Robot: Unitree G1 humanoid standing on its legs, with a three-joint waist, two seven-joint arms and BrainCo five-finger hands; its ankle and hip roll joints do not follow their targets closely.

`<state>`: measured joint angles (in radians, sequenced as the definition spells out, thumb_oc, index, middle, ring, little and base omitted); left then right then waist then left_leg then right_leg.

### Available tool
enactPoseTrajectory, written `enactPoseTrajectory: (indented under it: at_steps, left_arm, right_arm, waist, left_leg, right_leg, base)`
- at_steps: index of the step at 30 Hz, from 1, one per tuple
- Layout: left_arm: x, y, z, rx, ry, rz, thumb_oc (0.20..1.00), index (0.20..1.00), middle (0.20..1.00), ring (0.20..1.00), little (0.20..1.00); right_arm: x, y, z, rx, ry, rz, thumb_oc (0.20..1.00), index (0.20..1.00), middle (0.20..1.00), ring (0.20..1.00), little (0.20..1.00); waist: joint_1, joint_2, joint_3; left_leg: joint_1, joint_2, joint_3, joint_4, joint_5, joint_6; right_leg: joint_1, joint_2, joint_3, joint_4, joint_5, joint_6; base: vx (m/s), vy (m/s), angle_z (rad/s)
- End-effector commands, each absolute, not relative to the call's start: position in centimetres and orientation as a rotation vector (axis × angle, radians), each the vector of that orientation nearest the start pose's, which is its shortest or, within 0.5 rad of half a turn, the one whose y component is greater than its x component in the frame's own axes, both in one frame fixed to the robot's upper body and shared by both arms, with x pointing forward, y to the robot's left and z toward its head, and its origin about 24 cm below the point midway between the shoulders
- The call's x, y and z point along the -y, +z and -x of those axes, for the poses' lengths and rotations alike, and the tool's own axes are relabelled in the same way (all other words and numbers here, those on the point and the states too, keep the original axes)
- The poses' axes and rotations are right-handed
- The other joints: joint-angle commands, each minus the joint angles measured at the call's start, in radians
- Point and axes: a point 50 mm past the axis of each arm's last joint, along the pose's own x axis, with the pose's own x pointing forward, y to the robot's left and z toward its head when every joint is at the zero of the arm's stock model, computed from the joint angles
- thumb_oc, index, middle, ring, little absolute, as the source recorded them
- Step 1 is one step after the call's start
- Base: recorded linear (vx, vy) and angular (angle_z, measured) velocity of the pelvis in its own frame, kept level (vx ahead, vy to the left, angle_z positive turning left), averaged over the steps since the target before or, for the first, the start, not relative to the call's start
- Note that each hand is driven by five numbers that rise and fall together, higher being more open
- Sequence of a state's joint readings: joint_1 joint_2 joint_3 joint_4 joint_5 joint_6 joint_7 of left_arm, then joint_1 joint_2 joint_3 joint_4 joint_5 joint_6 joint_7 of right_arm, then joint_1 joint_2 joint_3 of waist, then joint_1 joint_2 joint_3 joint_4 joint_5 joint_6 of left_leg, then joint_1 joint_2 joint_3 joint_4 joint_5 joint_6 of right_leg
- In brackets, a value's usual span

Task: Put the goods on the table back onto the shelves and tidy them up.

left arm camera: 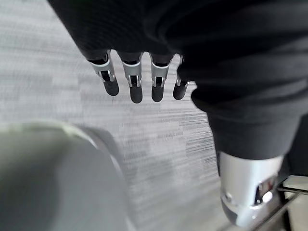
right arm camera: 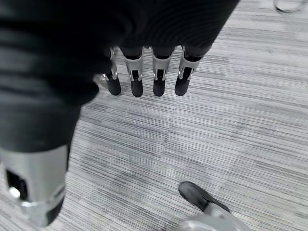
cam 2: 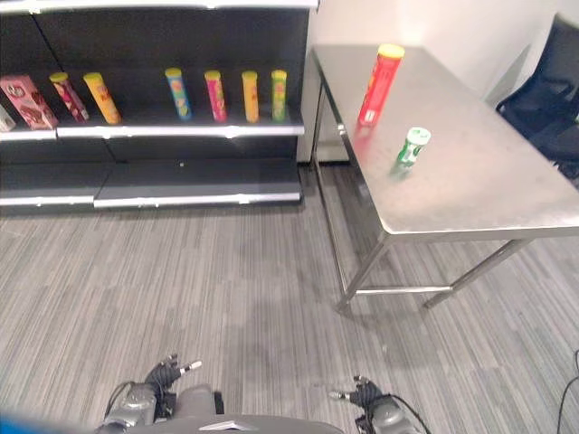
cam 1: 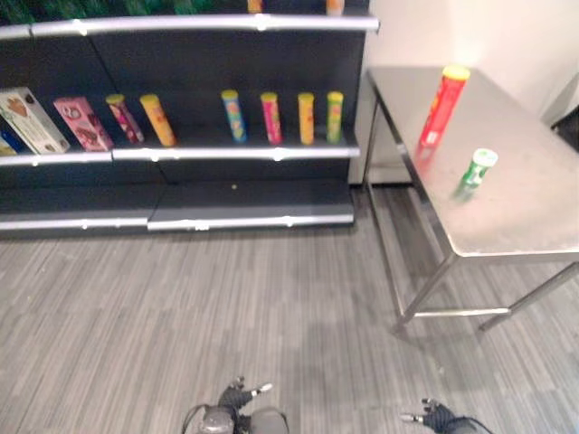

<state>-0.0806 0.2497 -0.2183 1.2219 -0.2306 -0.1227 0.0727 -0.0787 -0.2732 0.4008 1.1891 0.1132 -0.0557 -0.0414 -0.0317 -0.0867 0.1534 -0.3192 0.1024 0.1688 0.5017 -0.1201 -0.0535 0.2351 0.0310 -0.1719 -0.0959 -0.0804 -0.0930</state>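
A tall red can with a yellow lid (cam 1: 441, 107) stands upright on the steel table (cam 1: 520, 221) at the right. A small green can with a white lid (cam 1: 476, 170) stands closer to me on the same table. The dark shelf unit (cam 1: 226, 154) at the left holds several colourful tubes (cam 1: 271, 117) in a row. My left hand (cam 1: 233, 398) and right hand (cam 1: 439, 417) hang at about table height over the floor, far from the table and the shelves. Both are open and hold nothing: the left hand's fingers (left arm camera: 136, 82) and the right hand's fingers (right arm camera: 159, 77) are straight over grey carpet.
Two snack boxes (cam 1: 83, 124) and two leaning tubes (cam 1: 157, 119) stand on the left part of the middle shelf. The bottom shelf board (cam 1: 244, 203) lies below. The table's legs (cam 1: 425, 289) stand on the striped grey floor. A dark chair (cam 2: 547, 90) sits beyond the table.
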Motion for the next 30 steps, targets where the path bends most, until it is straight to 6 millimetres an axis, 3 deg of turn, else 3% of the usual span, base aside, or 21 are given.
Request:
enactPoseTrajectory:
  at_steps: [1, 3, 5, 6, 9, 14, 15, 17, 18, 19, 20, 21, 23, 25, 26, 28, 29, 30]
  left_arm:
    - [-22.3, -15.4, -12.3, -1.05, 0.123, -0.204, 1.0, 1.0, 1.0, 1.0, 1.0]
    - [-22.4, -15.4, -12.1, -1.053, 0.139, -0.201, 1.0, 1.0, 1.0, 1.0, 1.0]
    - [-22.6, -15.5, -11.7, -1.065, 0.143, -0.206, 1.0, 1.0, 1.0, 1.0, 1.0]
    - [-22.7, -15.6, -11.3, -1.085, 0.145, -0.202, 1.0, 1.0, 1.0, 1.0, 1.0]
    - [-23.0, -15.8, -10.4, -1.11, 0.157, -0.207, 1.0, 1.0, 1.0, 1.0, 1.0]
    - [-23.8, -15.6, -10.3, -1.111, 0.154, -0.24, 1.0, 1.0, 1.0, 1.0, 1.0]
    - [-24.1, -15.4, -10.7, -1.097, 0.151, -0.256, 1.0, 1.0, 1.0, 1.0, 1.0]
    - [-24.4, -15.1, -11.4, -1.076, 0.15, -0.266, 1.0, 1.0, 1.0, 1.0, 1.0]
    - [-24.5, -14.9, -12.2, -1.052, 0.141, -0.276, 1.0, 1.0, 1.0, 1.0, 1.0]
    - [-24.4, -14.8, -12.4, -1.046, 0.137, -0.281, 1.0, 1.0, 1.0, 1.0, 1.0]
    - [-24.4, -14.8, -12.4, -1.046, 0.137, -0.281, 1.0, 1.0, 1.0, 1.0, 1.0]
    - [-24.5, -14.8, -12.2, -1.054, 0.129, -0.289, 1.0, 1.0, 1.0, 1.0, 1.0]
    - [-24.5, -14.9, -12.2, -1.059, 0.128, -0.289, 1.0, 1.0, 1.0, 1.0, 1.0]
    - [-24.3, -14.9, -12.3, -1.059, 0.107, -0.301, 1.0, 1.0, 1.0, 1.0, 1.0]
    - [-24.3, -14.9, -12.3, -1.059, 0.107, -0.301, 1.0, 1.0, 1.0, 1.0, 1.0]
    - [-24.0, -14.9, -12.6, -1.051, 0.088, -0.316, 1.0, 1.0, 1.0, 1.0, 1.0]
    - [-23.8, -14.8, -13.0, -1.037, 0.08, -0.319, 1.0, 1.0, 1.0, 1.0, 1.0]
    - [-23.8, -14.8, -13.0, -1.037, 0.08, -0.319, 1.0, 1.0, 1.0, 1.0, 1.0]
  right_arm:
    - [23.8, -14.8, -12.6, -1.071, 0.066, 0.463, 1.0, 1.0, 1.0, 1.0, 1.0]
    - [24.0, -14.7, -12.7, -1.061, 0.063, 0.475, 1.0, 1.0, 1.0, 1.0, 1.0]
    - [24.2, -14.7, -12.7, -1.062, 0.059, 0.485, 1.0, 1.0, 1.0, 1.0, 1.0]
    - [24.1, -14.7, -12.7, -1.064, 0.061, 0.48, 1.0, 1.0, 1.0, 1.0, 1.0]
    - [23.9, -14.9, -12.4, -1.074, 0.065, 0.476, 1.0, 1.0, 1.0, 1.0, 1.0]
    - [23.4, -14.9, -12.5, -1.073, 0.077, 0.463, 1.0, 1.0, 1.0, 1.0, 1.0]
    - [23.3, -14.9, -12.8, -1.066, 0.068, 0.448, 1.0, 1.0, 1.0, 1.0, 1.0]
    - [23.3, -14.8, -13.1, -1.058, 0.062, 0.437, 1.0, 1.0, 1.0, 1.0, 1.0]
    - [23.4, -14.6, -13.6, -1.039, 0.046, 0.428, 1.0, 1.0, 1.0, 1.0, 1.0]
    - [23.4, -14.5, -13.7, -1.036, 0.04, 0.425, 1.0, 1.0, 1.0, 1.0, 1.0]
    - [23.4, -14.5, -13.7, -1.036, 0.04, 0.425, 1.0, 1.0, 1.0, 1.0, 1.0]
    - [23.5, -14.7, -13.2, -1.052, 0.022, 0.404, 1.0, 1.0, 1.0, 1.0, 1.0]
    - [23.8, -14.8, -12.7, -1.069, 0.007, 0.401, 1.0, 1.0, 1.0, 1.0, 1.0]
    - [24.1, -14.8, -12.3, -1.082, -0.004, 0.401, 1.0, 1.0, 1.0, 1.0, 1.0]
    - [24.1, -14.8, -12.4, -1.082, -0.004, 0.401, 1.0, 1.0, 1.0, 1.0, 1.0]
    - [24.2, -14.8, -12.3, -1.085, -0.011, 0.401, 1.0, 1.0, 1.0, 1.0, 1.0]
    - [24.3, -14.8, -12.5, -1.086, -0.023, 0.394, 1.0, 1.0, 1.0, 1.0, 1.0]
    - [24.3, -14.8, -12.5, -1.086, -0.023, 0.394, 1.0, 1.0, 1.0, 1.0, 1.0]
  waist:
    - [-0.004, 0.013, 0.008]
    - [0.001, 0.023, 0.011]
    - [-0.003, 0.033, 0.017]
    - [-0.009, 0.041, 0.008]
    - [0.003, 0.048, -0.011]
    - [0.016, 0.041, -0.046]
    - [0.015, 0.045, -0.053]
    - [0.011, 0.052, -0.048]
    - [0.004, 0.06, -0.032]
    - [-0.001, 0.062, -0.021]
    - [0.0, 0.062, -0.022]
    - [-0.01, 0.07, -0.01]
    - [-0.012, 0.079, -0.008]
    - [-0.01, 0.088, -0.003]
    - [-0.01, 0.088, -0.004]
    - [-0.009, 0.086, -0.001]
    - [-0.009, 0.078, 0.008]
    - [-0.009, 0.078, 0.009]
  left_leg:
    - [0.233, -0.047, -0.062, -0.333, 0.076, 0.013]
    - [0.211, -0.06, -0.16, -0.52, 0.171, -0.007]
    - [0.16, -0.06, -0.215, -0.589, 0.196, -0.032]
    - [0.158, -0.056, -0.211, -0.589, 0.175, -0.039]
    - [0.192, -0.059, -0.211, -0.589, 0.223, -0.046]
    - [0.263, -0.096, -0.151, -0.589, 0.178, 0.005]
    - [0.288, -0.111, -0.128, -0.589, 0.148, 0.036]
    - [0.311, -0.121, -0.114, -0.589, 0.128, 0.056]
    - [0.34, -0.134, -0.1, -0.589, 0.106, 0.079]
    - [0.354, -0.143, -0.09, -0.589, 0.096, 0.092]
    - [0.354, -0.144, -0.089, -0.589, 0.096, 0.092]
    - [0.392, -0.154, -0.068, -0.589, 0.065, 0.107]
    - [0.408, -0.146, -0.059, -0.589, 0.054, 0.104]
    - [0.417, -0.132, -0.047, -0.589, 0.045, 0.097]
    - [0.416, -0.132, -0.047, -0.589, 0.045, 0.097]
    - [0.425, -0.129, -0.033, -0.589, 0.037, 0.093]
    - [0.435, -0.13, -0.017, -0.589, 0.031, 0.089]
    - [0.436, -0.129, -0.016, -0.589, 0.031, 0.089]
  right_leg:
    - [-0.094, -0.026, -0.003, 0.009, -0.005, 0.11]
    - [-0.079, -0.014, -0.008, 0.009, -0.022, 0.107]
    - [-0.058, -0.002, -0.004, 0.009, -0.041, 0.102]
    - [-0.052, 0.004, 0.001, 0.009, -0.043, 0.105]
    - [-0.029, -0.01, 0.021, 0.009, -0.055, 0.113]
    - [-0.015, -0.073, 0.049, 0.022, -0.037, 0.158]
    - [-0.049, -0.095, 0.058, 0.114, -0.04, 0.179]
    - [-0.108, -0.103, 0.06, 0.244, -0.036, 0.198]
    - [-0.182, -0.123, 0.054, 0.396, 0.006, 0.219]
    - [-0.217, -0.143, 0.04, 0.472, 0.044, 0.227]
    - [-0.219, -0.144, 0.041, 0.475, 0.043, 0.227]
    - [-0.276, -0.2, -0.03, 0.589, 0.098, 0.223]
    - [-0.29, -0.198, -0.067, 0.516, 0.068, 0.202]
    - [-0.275, -0.176, -0.092, 0.366, 0.048, 0.197]
    - [-0.275, -0.176, -0.092, 0.364, 0.049, 0.197]
    - [-0.278, -0.151, -0.081, 0.183, 0.082, 0.207]
    - [-0.306, -0.141, -0.062, 0.055, 0.134, 0.235]
    - [-0.303, -0.14, -0.062, 0.051, 0.136, 0.235]
  base:
    - [0.13, 0.045, 0.04]
    - [0.21, 0.077, 0.01]
    - [0.24, 0.122, -0.04]
    - [0.3, 0.175, -0.11]
    - [0.39, 0.265, -0.4]
    - [0.35, 0.298, -0.64]
    - [0.24, 0.27, -0.67]
    - [0.25, 0.332, -0.57]
    - [0.16, 0.324, -0.36]
    - [0.1, 0.24, -0.2]
    - [0.15, 0.266, 0.06]
    - [0.19, 0.226, 0.1]
    - [0.2, 0.156, 0.01]
    - [0.12, 0.012, -0.08]
    - [0.08, -0.012, -0.03]
    - [0.12, -0.027, -0.45]
    - [0.11, -0.03, -0.57]
    - [0.16, -0.065, -0.24]
